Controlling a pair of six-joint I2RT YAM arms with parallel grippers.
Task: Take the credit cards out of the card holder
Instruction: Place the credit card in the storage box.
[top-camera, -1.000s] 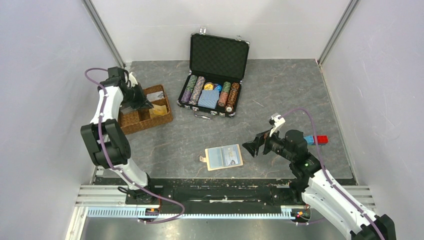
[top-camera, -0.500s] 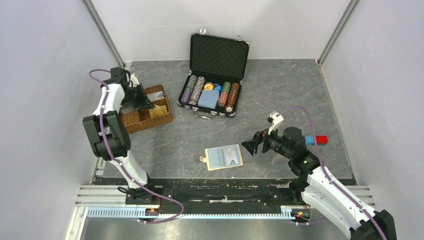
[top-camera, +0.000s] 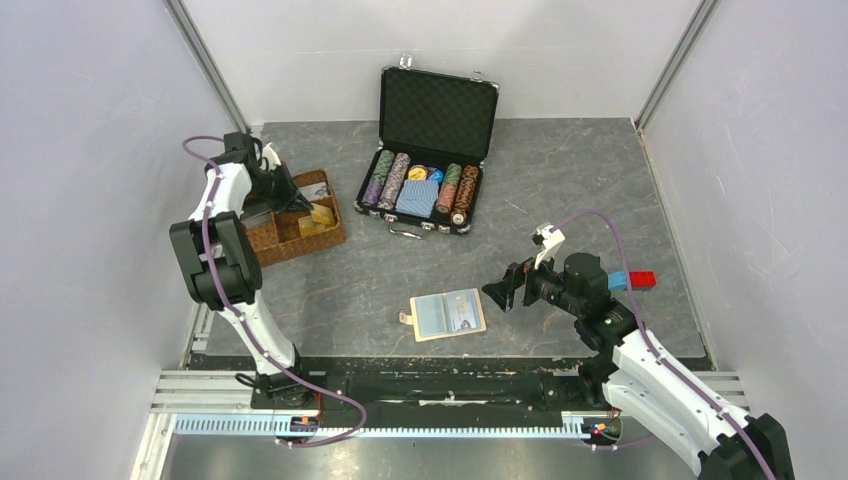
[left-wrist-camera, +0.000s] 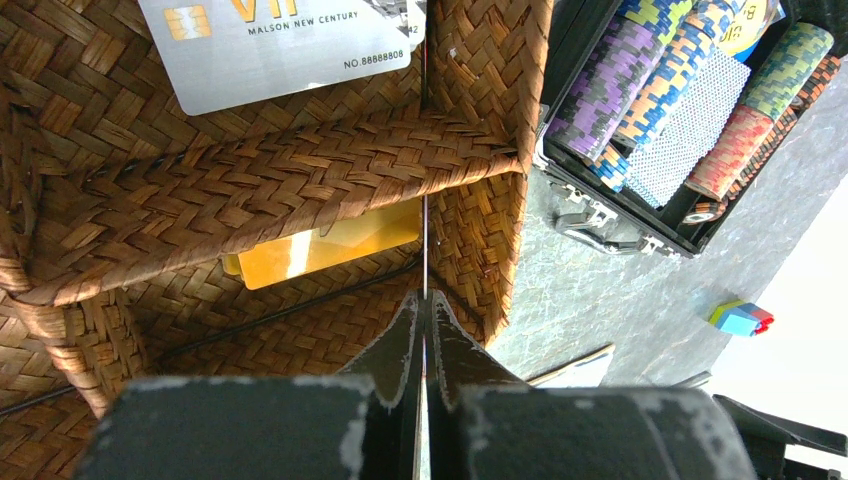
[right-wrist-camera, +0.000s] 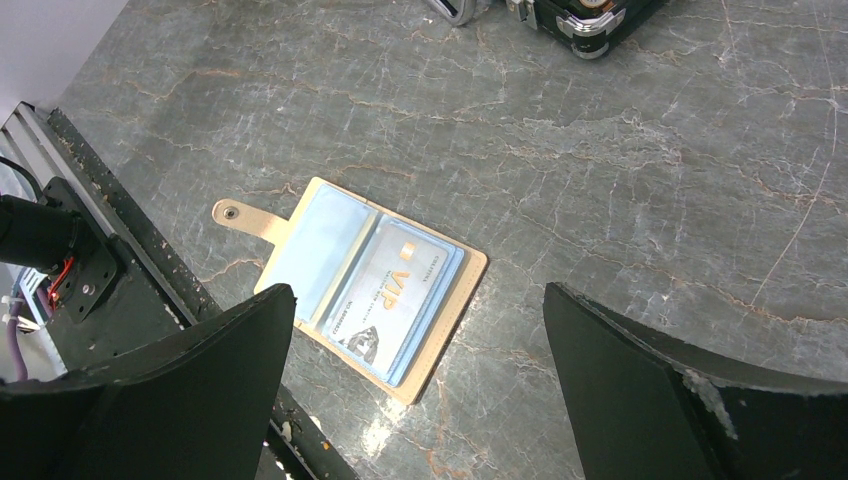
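The tan card holder (top-camera: 448, 314) lies open near the table's front edge, and a pale credit card (right-wrist-camera: 400, 295) marked VIP sits in its right pocket. My right gripper (top-camera: 505, 287) hovers open just right of the holder, and its wrist view looks down on the holder (right-wrist-camera: 300, 225). My left gripper (top-camera: 283, 203) is over the brown wicker tray (top-camera: 262, 248). It (left-wrist-camera: 424, 297) is shut on a thin credit card (left-wrist-camera: 424, 180) seen edge-on, standing over the tray's divider. A silver card (left-wrist-camera: 280, 50) and a gold card (left-wrist-camera: 320, 245) lie in separate tray compartments.
An open black case (top-camera: 420, 190) of poker chips and a blue deck stands at the back centre. Blue and red blocks (top-camera: 633, 280) lie right of my right arm. The metal rail (top-camera: 450, 385) runs along the near edge, close to the holder.
My left arm has lowered its gripper and shifted slightly over the tray, still gripping the card. My right gripper has stayed almost still near the holder.
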